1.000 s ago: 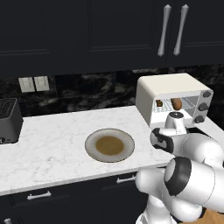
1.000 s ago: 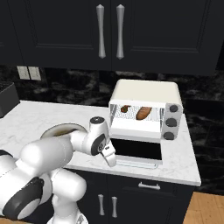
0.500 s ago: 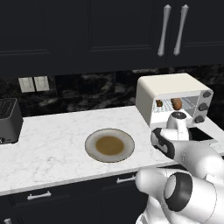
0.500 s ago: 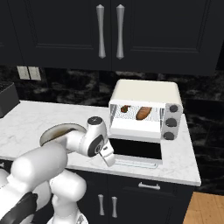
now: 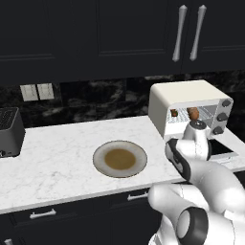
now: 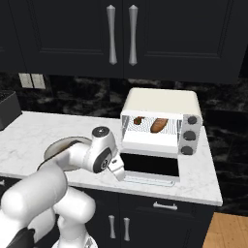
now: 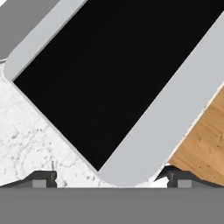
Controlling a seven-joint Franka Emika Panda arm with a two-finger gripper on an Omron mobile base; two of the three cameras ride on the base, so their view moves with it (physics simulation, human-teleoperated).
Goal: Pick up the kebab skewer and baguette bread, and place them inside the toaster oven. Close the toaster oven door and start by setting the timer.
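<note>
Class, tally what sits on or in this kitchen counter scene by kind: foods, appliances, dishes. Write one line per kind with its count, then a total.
Foods: 2, the kebab skewer and the baguette bread, both inside the toaster oven
Appliances: 2, the toaster oven and the black toaster
Dishes: 1, the plate
Total: 5
</note>
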